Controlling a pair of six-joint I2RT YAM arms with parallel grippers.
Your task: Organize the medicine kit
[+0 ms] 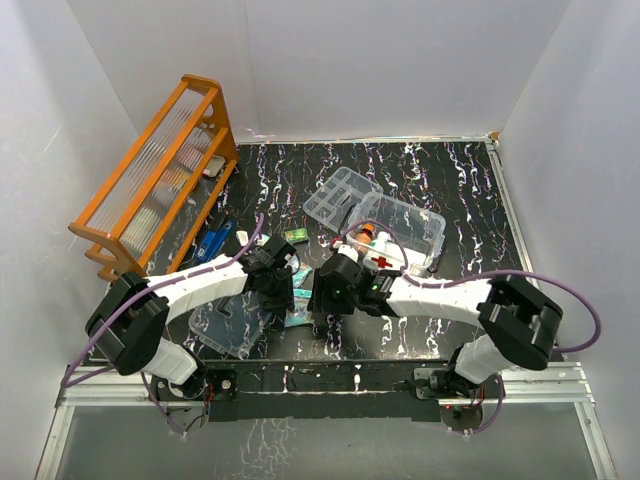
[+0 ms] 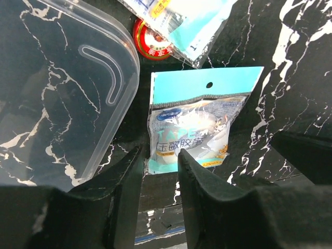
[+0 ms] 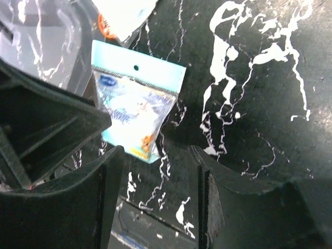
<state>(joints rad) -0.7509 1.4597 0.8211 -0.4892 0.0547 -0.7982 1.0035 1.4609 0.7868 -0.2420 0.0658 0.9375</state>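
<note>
Left pincer (image 2: 160, 155), barely parted and empty, noses the blue packet (image 2: 194, 119); right pincer (image 3: 155, 153) gapes empty beside it.

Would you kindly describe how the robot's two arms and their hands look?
The left arm and right arm have white shells with black joints; a purple cable loops along each. The left hand and right hand are matte black and blocky.

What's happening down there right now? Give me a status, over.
Left gripper open, at lower edge of blue packet. Right gripper open, empty, beside same packet. Clear lid lies close alongside.
</note>
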